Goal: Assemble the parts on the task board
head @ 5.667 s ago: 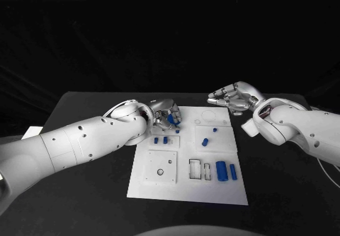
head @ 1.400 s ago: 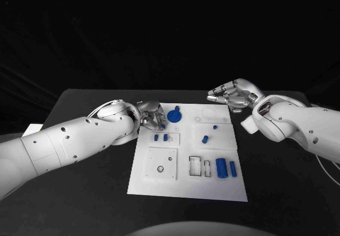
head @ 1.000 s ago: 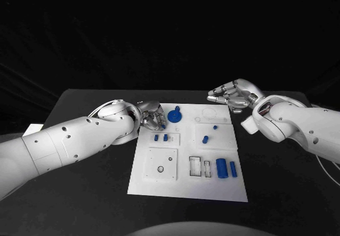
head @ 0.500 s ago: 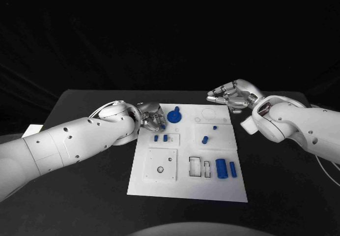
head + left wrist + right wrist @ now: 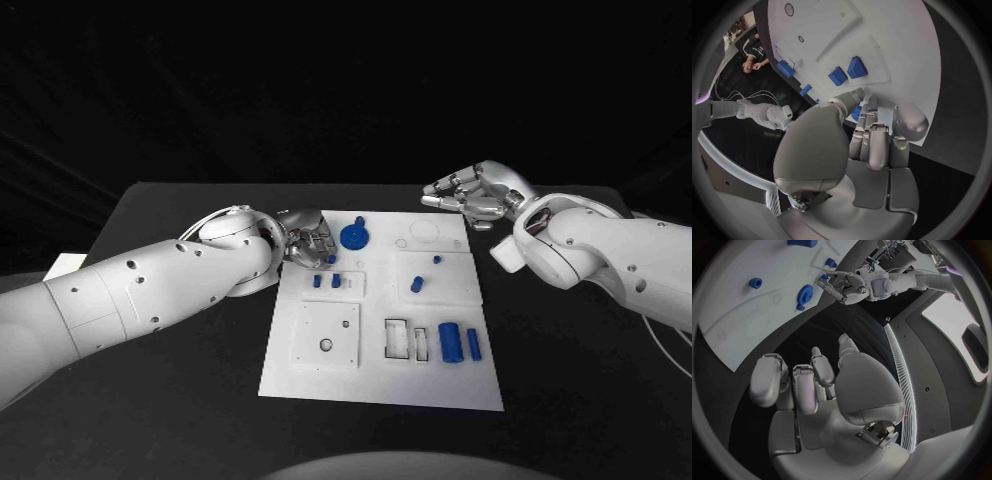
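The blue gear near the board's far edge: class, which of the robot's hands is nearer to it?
Left. The left hand sits just beside the blue gear, over the task board's left edge; the right hand hovers beyond the far right corner.

Pretty bare setup: a black table (image 5: 173, 330) with a matte top, sitting in front of a dark, near-black backdrop (image 5: 346, 90) that hangs in soft folds like a curtain. A small pale sheet (image 5: 64, 268) lies at the table's left edge. Light is dim overall.
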